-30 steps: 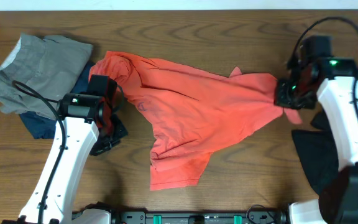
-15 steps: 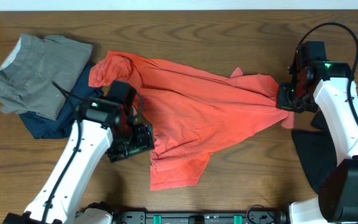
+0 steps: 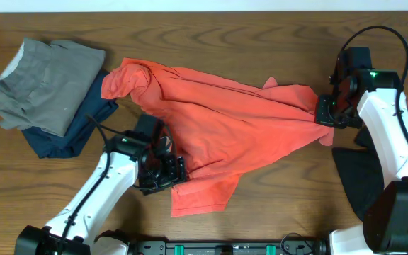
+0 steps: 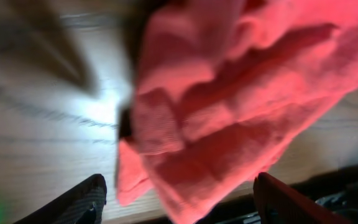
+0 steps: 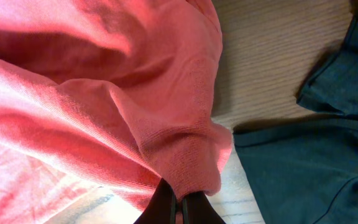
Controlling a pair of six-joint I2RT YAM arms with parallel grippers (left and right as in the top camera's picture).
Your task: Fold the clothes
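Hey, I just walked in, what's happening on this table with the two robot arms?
Two arms are folding a coral-red T-shirt, which lies crumpled on the table. The right end effector is shut on its right edge; the left end effector stands open at the lower-left hem, not gripping. A grey garment and a navy garment sit at left, a dark garment at right.

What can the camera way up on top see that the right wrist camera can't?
Only the overhead view: the whole wooden table, the grey clothes lying partly on a navy garment at the far left, and the left jaws open at the lower edge of the red T-shirt. Only the right wrist view: a close-up of the right jaws shut, pinching a fold of the shirt's edge. Both views: the red T-shirt, the dark garment beside it, and some table.
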